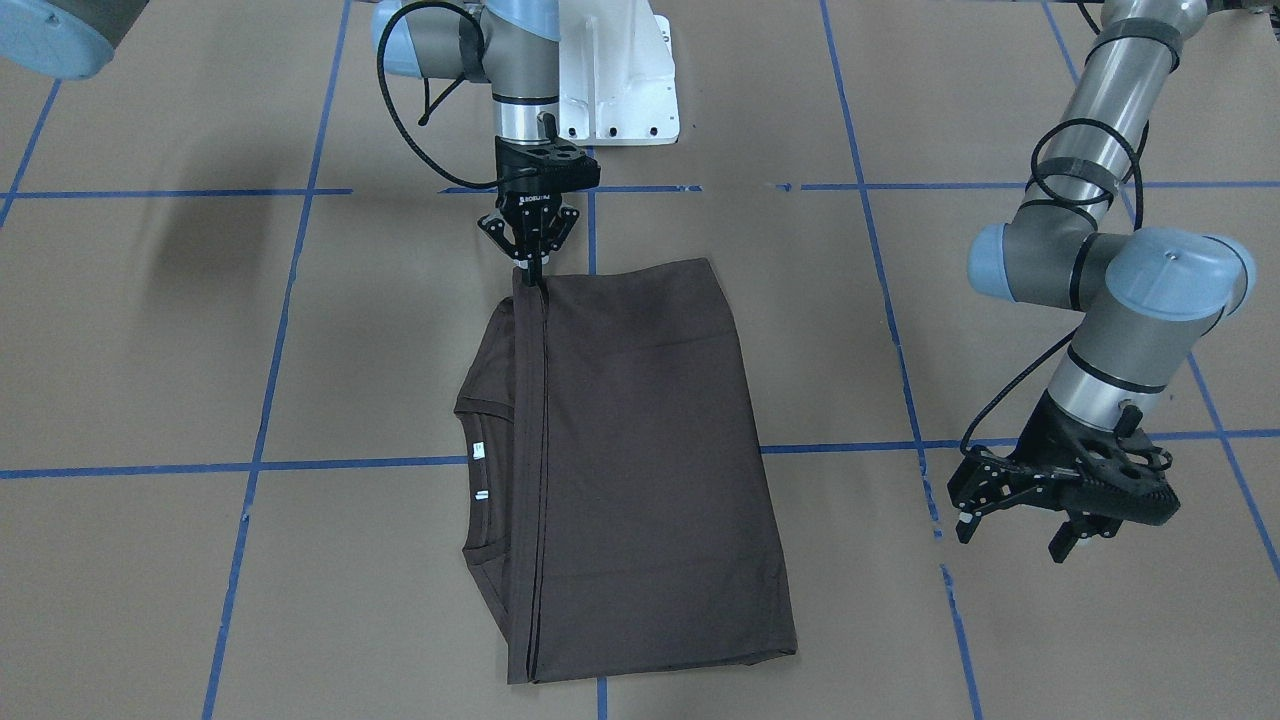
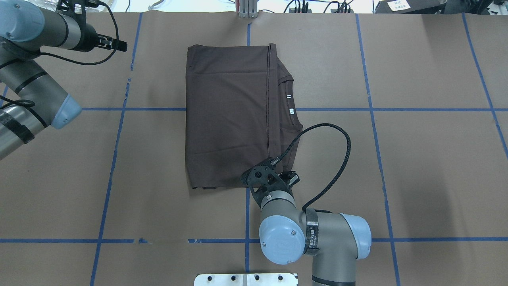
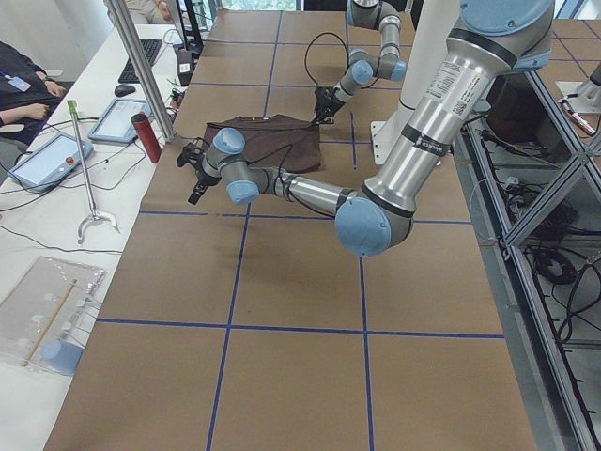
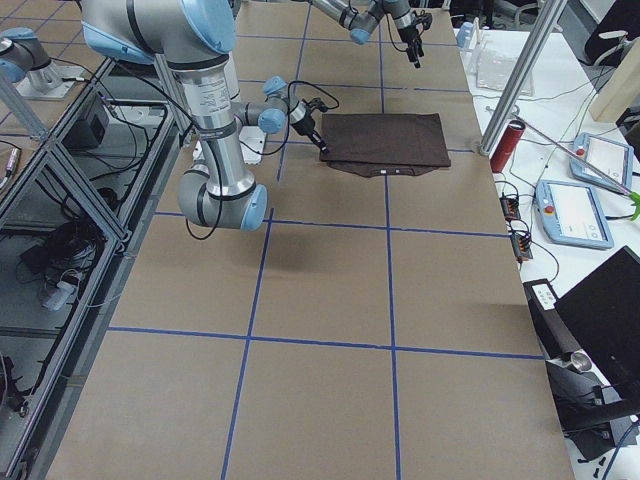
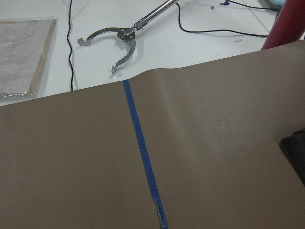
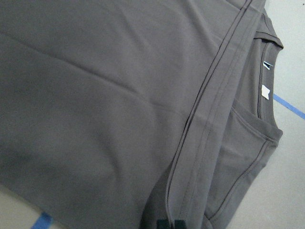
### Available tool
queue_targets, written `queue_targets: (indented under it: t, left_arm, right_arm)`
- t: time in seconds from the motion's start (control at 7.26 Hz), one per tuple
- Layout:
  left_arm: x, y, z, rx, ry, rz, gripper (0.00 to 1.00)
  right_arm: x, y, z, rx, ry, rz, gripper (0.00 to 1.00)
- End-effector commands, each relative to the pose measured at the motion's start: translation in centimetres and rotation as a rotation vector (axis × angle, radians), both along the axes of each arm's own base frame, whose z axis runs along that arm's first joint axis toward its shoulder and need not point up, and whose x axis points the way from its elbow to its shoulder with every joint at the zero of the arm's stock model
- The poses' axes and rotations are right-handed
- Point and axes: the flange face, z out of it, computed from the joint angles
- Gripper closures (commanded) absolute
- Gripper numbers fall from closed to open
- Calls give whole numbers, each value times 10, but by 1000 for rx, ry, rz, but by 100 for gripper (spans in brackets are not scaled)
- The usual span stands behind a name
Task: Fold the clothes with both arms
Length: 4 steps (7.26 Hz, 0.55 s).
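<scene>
The dark brown T-shirt (image 1: pixel 640 450) (image 2: pixel 226 119) lies folded into a rectangle on the brown paper. Its ribbed collar and white neck tags (image 2: pixel 291 104) show along one side. My right gripper (image 1: pixel 533 272) points down at the shirt's corner nearest the robot base and is shut on the doubled hem edge there. The right wrist view shows its dark fingertips (image 6: pixel 170 223) on that hem (image 6: pixel 205 109). My left gripper (image 1: pixel 1015 535) (image 2: pixel 119 44) hovers off to the side of the shirt, fingers apart and holding nothing.
Blue tape lines (image 2: pixel 246 109) grid the paper. The white pedestal base (image 1: pixel 620 80) stands behind the right arm. Past the paper's far edge are a red cylinder (image 3: pixel 146 136), tablets (image 4: pixel 570 210), a metal reacher tool (image 5: pixel 119 38) and a metal post (image 4: pixel 515 75). A person's sleeve (image 3: pixel 19 75) shows there.
</scene>
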Motion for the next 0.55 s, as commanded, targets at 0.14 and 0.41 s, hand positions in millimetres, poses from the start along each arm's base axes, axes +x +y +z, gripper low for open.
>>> queue_targets:
  t: [0.14,0.41]
  left_arm:
    - [0,0,-1,1,1,1,0]
    - [1,1,-1,-21,20,-14,0]
  right_arm:
    - [22,-5,-11,-3,-50,21,100]
    - [42,-1,30,-124,-119,151,100]
